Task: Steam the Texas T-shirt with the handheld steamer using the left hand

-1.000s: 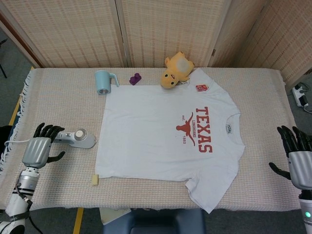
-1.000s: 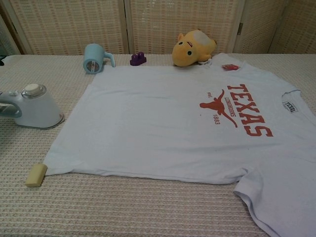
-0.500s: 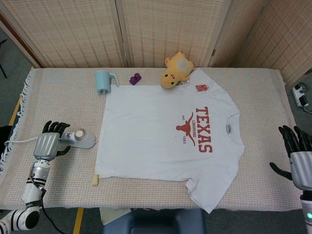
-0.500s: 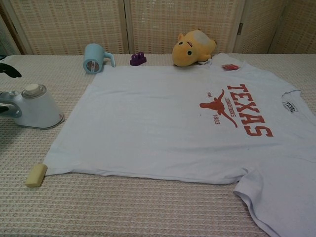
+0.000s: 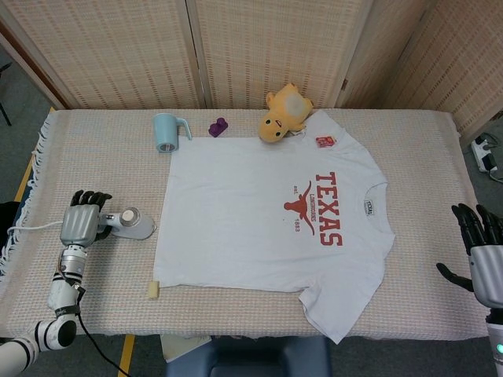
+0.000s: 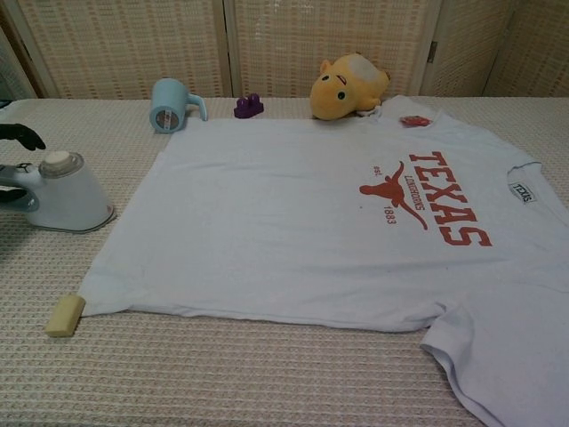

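1. Head view, overall: a table covered with a beige woven cloth (image 5: 409, 141) fills the frame, with wicker screens behind it. A white short-sleeved T-shirt with a red "TEXAS" longhorn print (image 5: 267, 228) lies flat across the centre and right of the frame.
2. Head view, left side: the white and pale blue handheld steamer (image 5: 132, 225) sits on the cloth at the left centre, just beside the shirt's hem and not on it. The robot's left hand (image 5: 78, 224), grey with black fingers, is at the steamer's handle, fingers curling over it. The grip is not fully closed.
3. Head view, right side: the right hand (image 5: 486, 255) hovers at the lower right edge, well apart from the shirt, its fingers spread and holding nothing.
4. Head view, other items: a pale blue plastic mug (image 5: 168, 131), a small purple toy (image 5: 218, 126) and a yellow plush animal (image 5: 284, 114) line the upper centre. A small red packet (image 5: 324, 142) rests on the shirt's upper part. A small cream block (image 5: 153, 290) lies at the lower left, near the shirt's corner.
5. Chest view: the steamer (image 6: 62, 196) stands at the left edge, base on the cloth. Only black fingertips (image 6: 20, 133) show above its handle. The shirt (image 6: 311, 231) spreads across the middle, flat.
6. Progress, as a judgement: the task looks barely begun. The steamer is being grasped but not lifted. Lifting it, carrying it over the shirt and making steaming passes all remain.
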Available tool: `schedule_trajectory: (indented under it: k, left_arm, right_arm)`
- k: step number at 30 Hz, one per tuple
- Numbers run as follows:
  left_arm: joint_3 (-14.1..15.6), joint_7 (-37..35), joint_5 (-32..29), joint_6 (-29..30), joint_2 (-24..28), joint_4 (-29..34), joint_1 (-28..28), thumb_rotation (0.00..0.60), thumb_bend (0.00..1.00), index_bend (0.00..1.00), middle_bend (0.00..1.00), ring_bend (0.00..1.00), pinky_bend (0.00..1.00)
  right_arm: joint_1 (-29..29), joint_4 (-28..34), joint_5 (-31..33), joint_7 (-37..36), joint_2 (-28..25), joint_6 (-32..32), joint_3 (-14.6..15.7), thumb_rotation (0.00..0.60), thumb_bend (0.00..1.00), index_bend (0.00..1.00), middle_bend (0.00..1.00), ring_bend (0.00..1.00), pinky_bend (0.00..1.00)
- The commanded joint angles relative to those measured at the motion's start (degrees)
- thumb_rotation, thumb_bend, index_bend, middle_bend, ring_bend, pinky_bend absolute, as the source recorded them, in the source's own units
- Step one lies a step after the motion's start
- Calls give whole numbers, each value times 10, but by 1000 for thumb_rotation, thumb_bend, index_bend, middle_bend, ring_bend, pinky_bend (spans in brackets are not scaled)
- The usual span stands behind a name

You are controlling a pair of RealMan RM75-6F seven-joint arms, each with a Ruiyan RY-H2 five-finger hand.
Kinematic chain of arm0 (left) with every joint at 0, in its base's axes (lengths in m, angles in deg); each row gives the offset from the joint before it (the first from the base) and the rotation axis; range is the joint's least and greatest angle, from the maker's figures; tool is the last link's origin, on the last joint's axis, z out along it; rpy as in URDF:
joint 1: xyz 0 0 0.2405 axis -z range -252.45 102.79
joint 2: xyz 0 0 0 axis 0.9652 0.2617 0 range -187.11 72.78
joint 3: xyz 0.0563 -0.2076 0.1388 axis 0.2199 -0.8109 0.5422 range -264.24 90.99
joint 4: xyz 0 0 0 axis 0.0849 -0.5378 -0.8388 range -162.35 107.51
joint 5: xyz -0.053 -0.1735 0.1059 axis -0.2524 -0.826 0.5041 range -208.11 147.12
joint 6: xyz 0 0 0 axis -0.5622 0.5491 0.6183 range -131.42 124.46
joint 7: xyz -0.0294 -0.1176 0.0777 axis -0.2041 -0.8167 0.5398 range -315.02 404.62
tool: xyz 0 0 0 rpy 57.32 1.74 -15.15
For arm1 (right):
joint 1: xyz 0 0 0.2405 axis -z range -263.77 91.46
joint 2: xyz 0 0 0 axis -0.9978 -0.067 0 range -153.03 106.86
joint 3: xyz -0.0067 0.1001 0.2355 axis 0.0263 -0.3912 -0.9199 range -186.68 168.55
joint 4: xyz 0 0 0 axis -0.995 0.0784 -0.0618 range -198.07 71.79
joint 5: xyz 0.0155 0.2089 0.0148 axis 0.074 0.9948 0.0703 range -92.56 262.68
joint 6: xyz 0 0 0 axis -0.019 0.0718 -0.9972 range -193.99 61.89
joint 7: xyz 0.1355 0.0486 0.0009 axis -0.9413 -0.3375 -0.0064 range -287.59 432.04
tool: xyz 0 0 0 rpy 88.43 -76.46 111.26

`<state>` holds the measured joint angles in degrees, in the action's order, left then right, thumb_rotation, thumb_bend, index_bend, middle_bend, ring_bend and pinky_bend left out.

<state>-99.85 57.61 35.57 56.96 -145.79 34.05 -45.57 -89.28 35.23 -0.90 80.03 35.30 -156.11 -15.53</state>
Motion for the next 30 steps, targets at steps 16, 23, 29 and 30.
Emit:
schedule_trajectory:
  k: [16,23,29,30]
  left_arm:
    - [-1,-89,11,-24,-75,-138,27,600,402,621,631,479,317]
    - [8,-142,32,-36,-105,-201,35,600,402,746,798,633,514]
    - [14,-213,52,-37,-125,-244,37,600,379,839,907,737,642]
    - [14,-225,55,-34,-127,-249,37,600,368,859,929,759,658]
  right_arm:
    - [6,-2,7,-5,6,-2,1,600,1,0,87,35,109]
    - [7,-2,10,-5,8,0,2,600,2,0,88,37,110]
    - [-5,0,14,-6,12,37,11,600,2,0,100,39,120]
    - [-9,0,12,-9,12,45,14,600,1,0,106,42,131]
